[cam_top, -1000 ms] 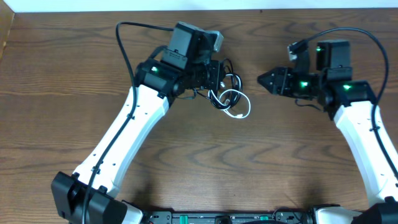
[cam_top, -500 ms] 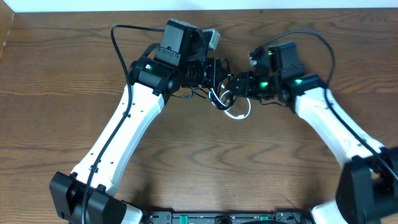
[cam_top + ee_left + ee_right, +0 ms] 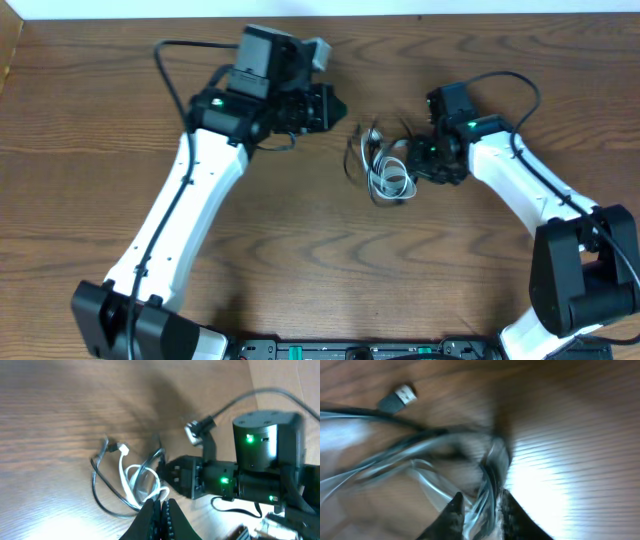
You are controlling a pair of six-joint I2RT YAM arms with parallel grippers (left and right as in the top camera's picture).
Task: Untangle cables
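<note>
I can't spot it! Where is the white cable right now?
Overhead, the white cable lies looped slightly right of centre, tangled with the black cable, at the tip of the right gripper.

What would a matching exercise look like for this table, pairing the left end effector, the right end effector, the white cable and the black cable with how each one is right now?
Column one:
1. left end effector
2. right end effector
3. white cable
4. black cable

Column two:
a. coiled in small pale loops inside the tangle
b. shut, empty, apart from the tangle
c. thin dark loop swinging out past the pale coils
d. closed around strands of the tangle

Pairs: 1-b, 2-d, 3-a, 4-c
</note>
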